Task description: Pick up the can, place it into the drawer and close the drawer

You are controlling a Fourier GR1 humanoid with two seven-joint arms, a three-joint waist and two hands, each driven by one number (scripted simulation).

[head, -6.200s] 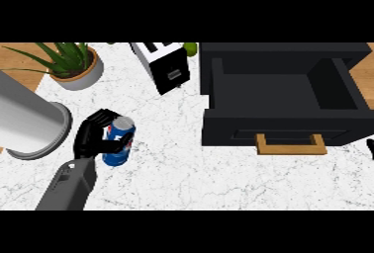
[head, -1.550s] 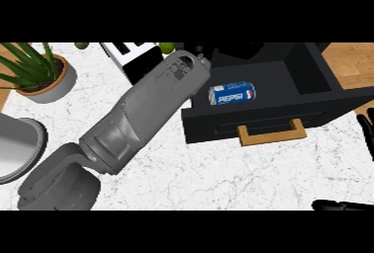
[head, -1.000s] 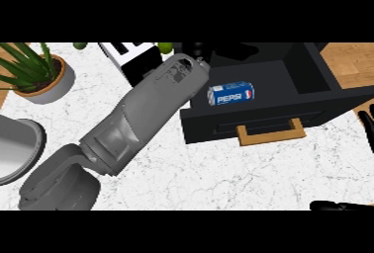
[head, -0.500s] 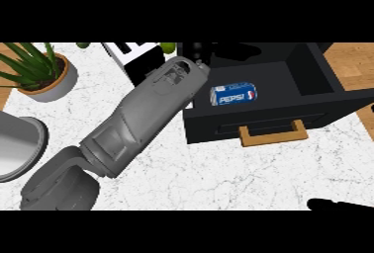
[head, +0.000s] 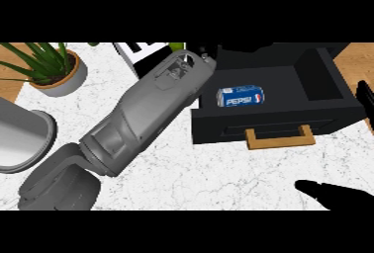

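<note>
Can (head: 241, 96) labelled PEPSI lies in open drawer (head: 321, 84); left, right robot hand (head: 340, 193) states unclear.

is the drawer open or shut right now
Open. The drawer is pulled out from its black cabinet, its inside in plain view, with the can lying on its side in it and the wooden handle facing the robot.

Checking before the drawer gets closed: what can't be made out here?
- Left hand: head view, mostly cut off by the top edge; whether its fingers are open or shut is unclear.
- Right hand: cut off by the lower right edge; only a dark part shows.
- Drawer: its back is cut off at the top.
- Can: lies inside the drawer, plainly visible.
</note>
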